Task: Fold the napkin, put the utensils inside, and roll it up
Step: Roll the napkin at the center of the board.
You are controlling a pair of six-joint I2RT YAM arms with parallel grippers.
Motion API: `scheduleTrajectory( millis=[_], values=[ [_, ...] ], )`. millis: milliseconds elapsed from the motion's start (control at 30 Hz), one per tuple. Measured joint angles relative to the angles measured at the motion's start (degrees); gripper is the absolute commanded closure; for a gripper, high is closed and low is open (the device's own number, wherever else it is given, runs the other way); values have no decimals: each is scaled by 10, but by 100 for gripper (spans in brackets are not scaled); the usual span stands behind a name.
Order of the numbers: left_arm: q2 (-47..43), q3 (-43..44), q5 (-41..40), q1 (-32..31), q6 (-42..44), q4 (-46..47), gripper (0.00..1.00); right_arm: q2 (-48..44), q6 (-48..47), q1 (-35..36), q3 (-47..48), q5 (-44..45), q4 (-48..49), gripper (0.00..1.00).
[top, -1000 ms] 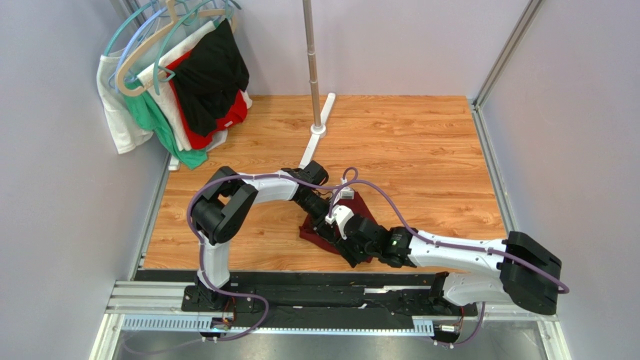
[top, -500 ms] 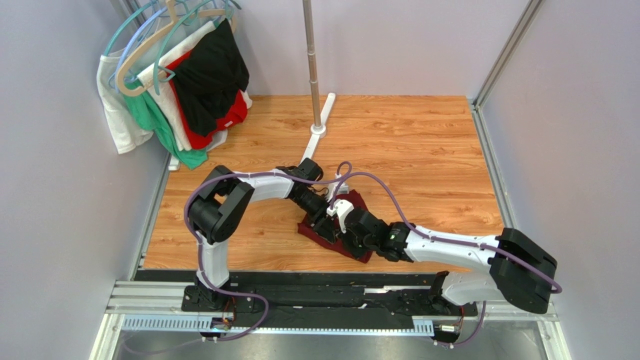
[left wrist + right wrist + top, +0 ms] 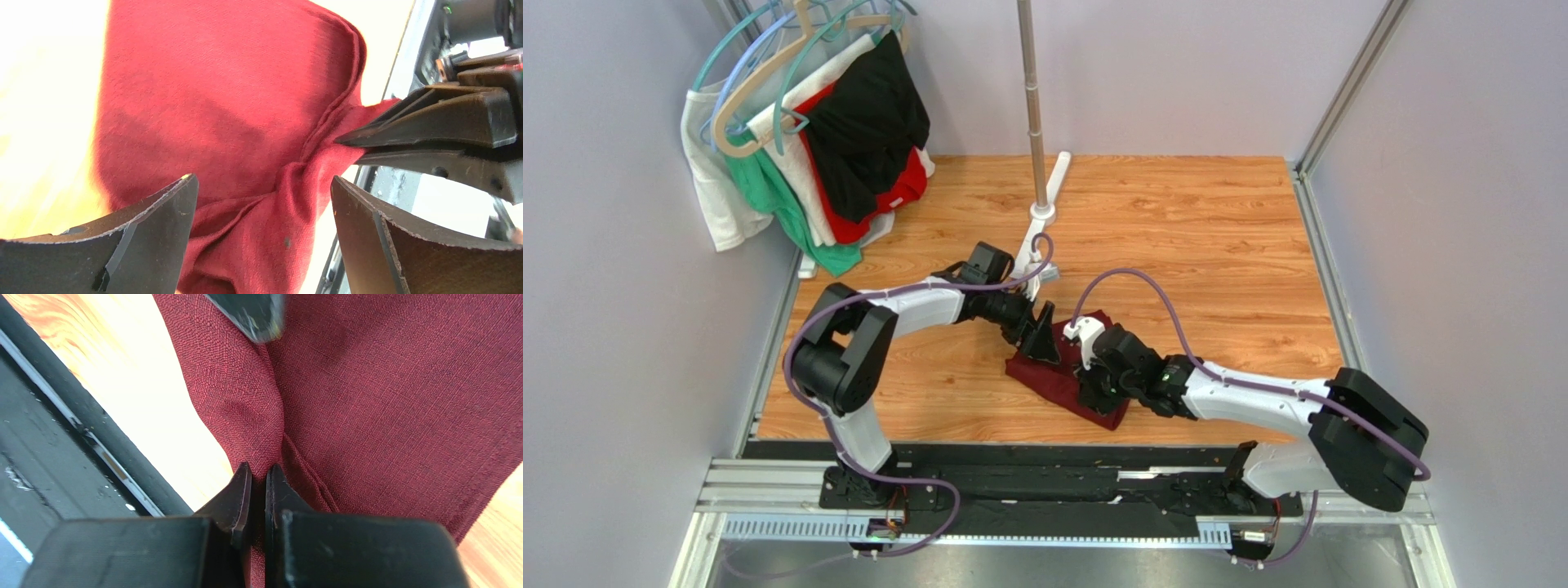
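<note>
Napkin (image 3: 1048,377) lying bunched on table (image 3: 1210,245), between 2 arms. Right gripper (image 3: 258,478) pinching its raised fold, jaws pressed together on cloth. Left gripper (image 3: 263,182) hovering spread directly over cloth, far-left side.

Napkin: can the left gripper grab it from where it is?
Probably yes: the left gripper hangs open right over the napkin, nothing between. The right gripper, shut on a fold, crowds one side.
</note>
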Motion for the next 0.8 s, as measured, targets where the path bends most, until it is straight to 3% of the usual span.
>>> scheduleTrajectory(
  millis=[400,800],
  values=[
    [-148,-100,-126,43,-79,136,10,23,45,-80,-16,-119,42,100],
    [-231,-262,-130,51,-121,255,10,72,78,-153,-14,-239,73,100]
  ],
)
